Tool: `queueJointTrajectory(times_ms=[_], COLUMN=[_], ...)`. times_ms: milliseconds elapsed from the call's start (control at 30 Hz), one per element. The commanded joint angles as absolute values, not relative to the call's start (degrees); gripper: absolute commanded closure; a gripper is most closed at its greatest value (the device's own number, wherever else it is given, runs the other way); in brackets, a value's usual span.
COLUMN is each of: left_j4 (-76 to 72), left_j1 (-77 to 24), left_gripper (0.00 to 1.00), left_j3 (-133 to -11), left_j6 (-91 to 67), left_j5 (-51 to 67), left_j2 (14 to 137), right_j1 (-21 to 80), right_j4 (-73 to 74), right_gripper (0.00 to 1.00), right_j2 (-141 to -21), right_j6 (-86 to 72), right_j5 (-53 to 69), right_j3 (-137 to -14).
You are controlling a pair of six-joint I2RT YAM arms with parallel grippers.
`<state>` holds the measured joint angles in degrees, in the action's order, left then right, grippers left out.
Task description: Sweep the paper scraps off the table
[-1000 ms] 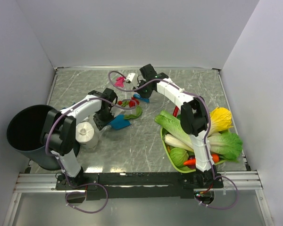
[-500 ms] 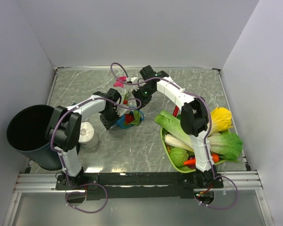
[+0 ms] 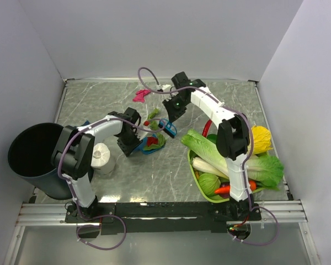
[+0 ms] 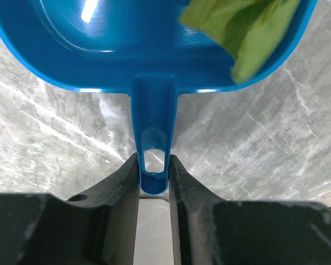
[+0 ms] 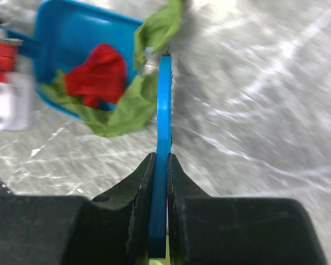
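My left gripper is shut on the handle of a blue dustpan, which rests on the grey marble table near the middle. A red scrap and a green scrap lie in the pan. My right gripper is shut on a thin blue brush, held just right of the pan. Another green scrap, a tiny red one and a magenta scrap lie on the table behind the pan.
A black bin stands at the near left with a white tissue roll beside it. A green tray heaped with vegetables fills the near right. White walls enclose the table.
The dustpan slid right toward the middle. The brush swept the red and green scraps into it, then drew off to the right. The right arm shifted right.
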<state>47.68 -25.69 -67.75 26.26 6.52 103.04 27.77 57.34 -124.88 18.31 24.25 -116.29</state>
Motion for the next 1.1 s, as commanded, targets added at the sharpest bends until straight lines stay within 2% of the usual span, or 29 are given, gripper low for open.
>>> queueJointTrajectory(times_ms=[0, 167, 400, 567, 700, 833, 967, 1067], left_j4=[46.85, 45.36, 42.1, 42.36, 42.89, 44.73, 45.96, 46.67], left_j1=[-25.93, -25.93, -25.93, -25.93, -25.93, -25.93, -25.93, -25.93], left_gripper=[0.67, 0.59, 0.53, 0.63, 0.76, 0.84, 0.99, 0.99], left_j3=[-65.92, -63.81, -59.51, -59.24, -59.85, -61.7, -63.98, -64.77], left_j6=[26.98, 27.94, 28.65, 27.69, 27.51, 27.42, 27.25, 26.98], left_j5=[8.53, 8.7, 8.0, 7.91, 7.38, 7.21, 7.12, 7.64], left_j2=[99.06, 98.44, 96.86, 96.07, 95.97, 97.03, 97.56, 97.91], right_j1=[26.45, 27.33, 29.26, 31.2, 32.43, 33.92, 34.8, 35.68], right_j4=[56.78, 56.16, 58.0, 58.36, 58.71, 58.98, 59.24, 58.45], right_gripper=[1.0, 1.0, 1.0, 1.0, 1.0, 1.0, 1.0, 1.0], right_j2=[-117.0, -114.09, -111.89, -110.74, -111.27, -113.11, -115.66, -116.01], right_j6=[15.57, 11.61, 10.72, 11.16, 11.25, 11.86, 11.95, 12.04], right_j5=[18.92, 10.29, 14.85, 15.38, 17.83, 17.75, 19.16, 19.25], right_j3=[-114.89, -110.75, -106.27, -103.1, -101.78, -103.71, -107.83, -108.89])
